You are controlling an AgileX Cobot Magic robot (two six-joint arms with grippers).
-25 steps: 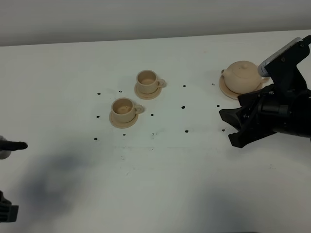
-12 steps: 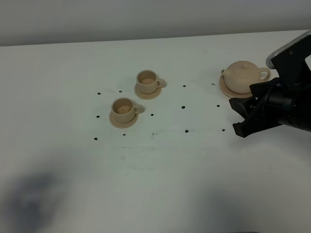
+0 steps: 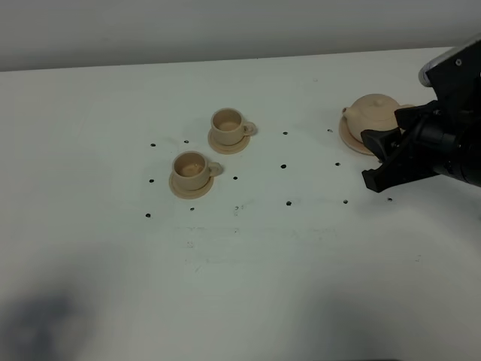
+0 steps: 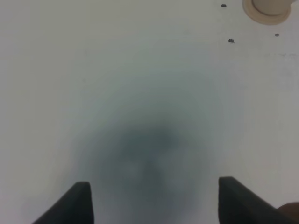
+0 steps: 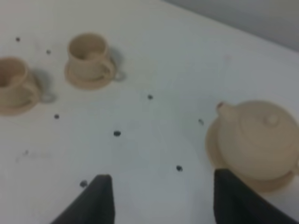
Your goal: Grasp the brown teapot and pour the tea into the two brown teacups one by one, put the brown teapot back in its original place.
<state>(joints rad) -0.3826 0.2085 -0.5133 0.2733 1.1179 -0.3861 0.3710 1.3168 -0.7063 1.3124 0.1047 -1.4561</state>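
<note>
1. Only its wrist view shows the left gripper [image 4: 154, 207]: jaws wide, empty.
2. The right gripper [image 3: 373, 159] gapes, holding nothing, just beside the brown teapot [image 3: 372, 114].
3. Near teacup [image 3: 192, 167] and far teacup [image 3: 228, 124], matte tan, stand on small saucers [image 3: 181, 189].
4. The squat pot sits on its wide saucer [image 3: 347, 137]; the right wrist view shows its lid knob [image 5: 271, 120] plainly.

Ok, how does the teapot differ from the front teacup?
The teapot is larger and lidded; the front teacup is small and open-topped. The teapot has a spout; the teacup has none. The teapot's saucer is wider than the teacup's saucer. Both are light tan.
</note>
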